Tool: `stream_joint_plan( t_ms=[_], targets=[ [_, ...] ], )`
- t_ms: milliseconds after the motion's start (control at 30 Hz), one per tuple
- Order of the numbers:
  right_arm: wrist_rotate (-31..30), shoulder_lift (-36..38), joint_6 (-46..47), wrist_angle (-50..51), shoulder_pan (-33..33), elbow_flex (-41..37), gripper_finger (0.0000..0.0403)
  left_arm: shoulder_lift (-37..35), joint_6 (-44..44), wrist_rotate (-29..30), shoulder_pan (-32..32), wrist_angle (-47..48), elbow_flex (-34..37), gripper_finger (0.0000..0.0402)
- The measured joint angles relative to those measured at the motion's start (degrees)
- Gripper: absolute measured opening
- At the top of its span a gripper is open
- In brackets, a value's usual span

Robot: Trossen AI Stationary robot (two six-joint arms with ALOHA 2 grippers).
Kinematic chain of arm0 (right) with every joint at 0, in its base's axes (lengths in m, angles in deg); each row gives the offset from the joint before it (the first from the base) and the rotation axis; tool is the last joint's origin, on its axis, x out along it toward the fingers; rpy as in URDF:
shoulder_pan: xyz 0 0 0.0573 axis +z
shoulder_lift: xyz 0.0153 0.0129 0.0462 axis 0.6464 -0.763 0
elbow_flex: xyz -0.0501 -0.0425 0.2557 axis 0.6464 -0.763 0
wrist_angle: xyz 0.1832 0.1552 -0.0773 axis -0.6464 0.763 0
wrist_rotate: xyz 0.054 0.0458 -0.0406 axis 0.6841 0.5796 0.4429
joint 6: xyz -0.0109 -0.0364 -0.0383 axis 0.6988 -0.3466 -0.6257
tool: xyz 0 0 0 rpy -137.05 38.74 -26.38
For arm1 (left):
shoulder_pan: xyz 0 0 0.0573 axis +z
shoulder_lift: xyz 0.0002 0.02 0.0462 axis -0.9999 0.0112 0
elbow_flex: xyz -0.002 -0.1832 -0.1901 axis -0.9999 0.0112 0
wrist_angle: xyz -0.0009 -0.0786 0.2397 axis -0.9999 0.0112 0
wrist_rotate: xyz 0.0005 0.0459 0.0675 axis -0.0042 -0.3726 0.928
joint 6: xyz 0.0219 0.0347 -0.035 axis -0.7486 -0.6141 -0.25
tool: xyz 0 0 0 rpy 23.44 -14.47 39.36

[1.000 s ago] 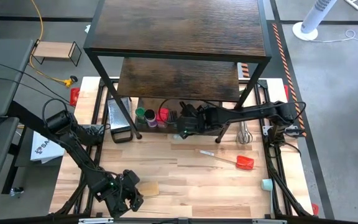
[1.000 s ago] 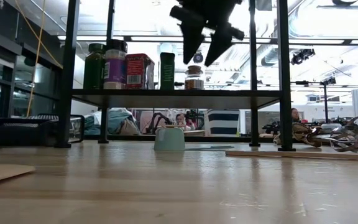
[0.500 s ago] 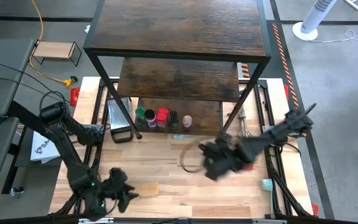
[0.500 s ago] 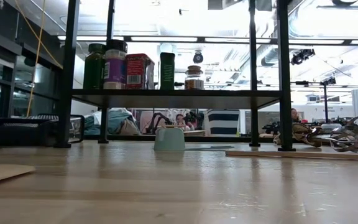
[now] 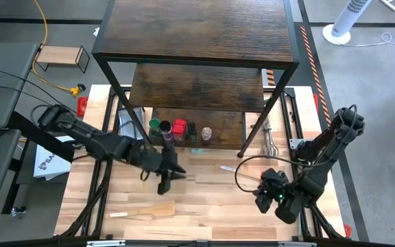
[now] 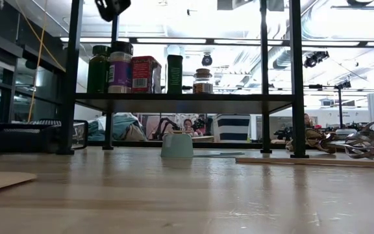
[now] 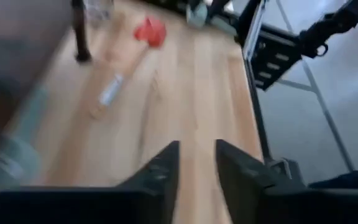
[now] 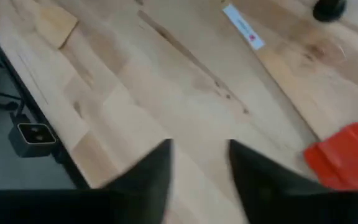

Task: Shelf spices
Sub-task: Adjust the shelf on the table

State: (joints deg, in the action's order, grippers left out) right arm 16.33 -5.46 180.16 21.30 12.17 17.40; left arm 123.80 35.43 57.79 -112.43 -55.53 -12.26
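Low view gives you the clearest read on the spices: all five stand in a row on the bottom board of the shelf (image 6: 174, 102), namely the green-lidded jar (image 6: 98, 68), the dark-lidded jar with the white label (image 6: 119, 67), the red jar (image 6: 147, 74), the dark jar (image 6: 174, 73) and the tiny pale jar (image 6: 202, 80). All are upright; the first three crowd close together and the last two have gaps between them.

From above, that row sits just beyond the left gripper (image 5: 164, 180), which hangs over the table in front of the shelf's lower tier. Its wrist camera shows the fingers (image 7: 160, 171) parted with nothing between them, only bare tabletop ahead.

The right gripper (image 5: 265, 195) is well apart from the jars, some way above the table's near right part. Its fingers (image 8: 148, 171) are also spread and empty, with the red spatula (image 8: 347, 155) just off to one side of them. The wire whisk (image 5: 269, 147) lies between that gripper and the shelf's leg.

By my reading, the shelving itself looks done and you are at the clearing-off stage. One small pale cup-like piece (image 6: 176, 144) stands on the table below the shelf, near the left gripper; I cannot tell what it is. If it belongs to the job, your next move calls for a short reach with the left arm, keeping clear of the frame's front leg. Otherwise, pull both arms back.
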Motion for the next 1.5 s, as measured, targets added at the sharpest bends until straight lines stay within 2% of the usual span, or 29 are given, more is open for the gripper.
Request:
stream_joint_plan(
  t_ms=[100,167,267,400,500,633,767,833,900,1000,1133,1300,1500],
  targets=[
    [-1.69,0.17,-1.73,-2.90,-0.26,-2.93,0.0056,-4.91,-3.81,-0.89,1.67,-3.96,4.86,0.0028],
    [-2.72,0.45,-0.72,-5.30,-0.33,-5.18,0.0018,-9.69,-3.21,-1.73,2.37,-9.30,11.26,0.0011],
    [-7.70,2.18,1.47,-9.91,-0.08,-8.22,0.0016,-18.05,-0.47,-0.44,2.51,-20.26,24.02,0.0015],
    [-19.61,4.44,6.23,-10.40,0.87,-11.83,0.0003,-28.48,1.53,1.18,2.07,-36.06,40.14,0.0002],
    [-27.31,5.65,9.78,-10.05,0.52,-14.92,0.0002,-34.13,0.96,0.57,1.93,-42.78,49.55,0.0003],
    [-30.77,6.71,11.03,-11.06,-0.07,-19.27,0.0001,-39.52,-0.84,0.44,1.99,-47.41,58.65,0.0001],
    [-31.12,6.59,12.35,-11.98,-0.07,-24.40,0.0001,-42.13,-3.99,1.41,2.09,-36.93,59.96,0.0001],
    [-32.37,6.58,14.58,-12.74,0.11,-28.10,0.0000,-42.14,-6.39,1.65,2.17,-34.58,59.96,0.0001],
    [-34.33,6.60,16.74,-14.79,0.49,-32.67,0.0000,-42.14,-7.98,1.70,2.74,-33.84,59.96,0.0001],
    [-37.20,7.61,16.66,-23.61,0.57,-40.80,0.0000,-42.16,-8.22,1.73,3.96,-34.54,59.93,0.0001],
    [-41.83,7.78,13.99,-33.16,0.74,-48.62,0.0000,-42.14,-7.69,1.36,5.13,-35.23,59.93,0.0001],
    [-41.39,7.76,14.06,-34.59,0.74,-55.12,0.0000,-42.33,-4.76,4.49,5.88,-35.84,59.93,0.0001],
    [-36.29,9.39,6.31,-37.06,-0.07,-55.64,0.0000,-42.36,-1.68,5.77,5.82,-35.85,59.91,0.0001]
  ],
)
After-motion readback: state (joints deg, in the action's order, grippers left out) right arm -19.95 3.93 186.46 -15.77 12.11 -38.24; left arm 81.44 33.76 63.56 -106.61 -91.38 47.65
